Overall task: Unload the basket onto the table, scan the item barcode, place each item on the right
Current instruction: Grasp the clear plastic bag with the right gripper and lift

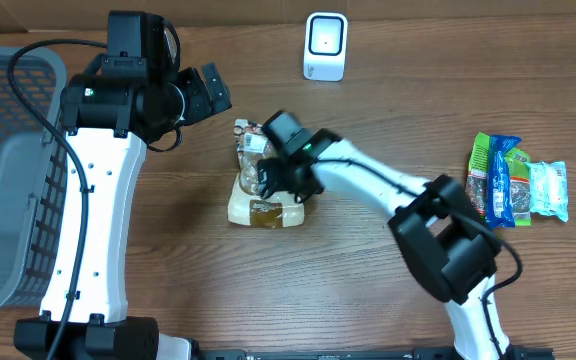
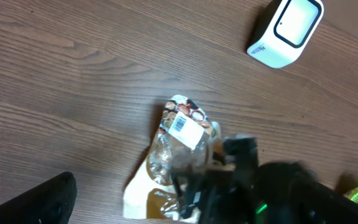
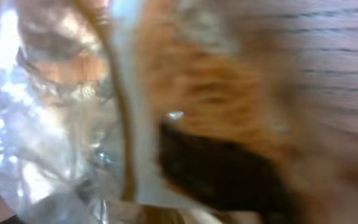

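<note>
The item is a clear-and-cream bag of baked goods [image 1: 256, 208] lying mid-table, with a white barcode label [image 2: 183, 126] facing up at its far end. My right gripper [image 1: 284, 180] is pressed down onto the bag's middle. Its wrist view is blurred and filled by crinkled plastic [image 3: 61, 106], so only one dark jaw shows. The white scanner [image 1: 325, 47] stands at the back of the table, apart from the bag. My left gripper [image 1: 208, 92] hangs open and empty above the table left of the bag, with one dark finger [image 2: 42, 199] showing in its wrist view.
A grey mesh basket [image 1: 8, 180] sits at the left edge. Several green and blue snack packets [image 1: 516, 180] lie at the right. The right arm [image 1: 398, 190] stretches across the table from the front right.
</note>
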You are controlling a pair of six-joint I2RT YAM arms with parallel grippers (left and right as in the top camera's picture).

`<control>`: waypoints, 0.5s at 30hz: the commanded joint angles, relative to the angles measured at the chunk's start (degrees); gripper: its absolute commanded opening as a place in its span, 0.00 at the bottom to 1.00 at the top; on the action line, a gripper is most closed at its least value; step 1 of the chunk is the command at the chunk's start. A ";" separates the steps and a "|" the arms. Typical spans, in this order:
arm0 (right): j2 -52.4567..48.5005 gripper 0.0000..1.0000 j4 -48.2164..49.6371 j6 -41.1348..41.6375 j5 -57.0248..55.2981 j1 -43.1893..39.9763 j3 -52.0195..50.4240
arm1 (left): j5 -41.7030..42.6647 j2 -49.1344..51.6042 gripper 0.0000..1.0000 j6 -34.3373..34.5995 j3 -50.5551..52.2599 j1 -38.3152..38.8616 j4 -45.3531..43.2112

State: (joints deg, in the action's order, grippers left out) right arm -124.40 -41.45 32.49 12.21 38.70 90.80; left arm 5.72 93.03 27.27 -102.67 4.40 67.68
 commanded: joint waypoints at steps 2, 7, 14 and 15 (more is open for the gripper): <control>0.68 0.85 -1.38 -3.72 14.69 -6.56 -0.35 | -0.33 0.61 1.00 0.20 -0.22 0.11 -0.22; 0.63 0.91 0.52 -4.94 16.39 -11.47 -0.72 | -0.37 0.61 1.00 0.17 -0.22 0.11 -0.20; -0.44 0.93 7.15 -13.49 16.20 -10.19 -0.85 | -0.35 0.61 1.00 0.17 -0.22 0.11 -0.22; -0.74 0.93 8.07 -13.49 16.15 -9.75 -0.85 | -0.35 0.61 1.00 0.17 -0.22 0.11 -0.20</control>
State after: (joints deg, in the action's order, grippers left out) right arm -124.40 -35.22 22.92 26.98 26.85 90.37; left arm 5.72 93.03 27.27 -102.67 4.40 67.70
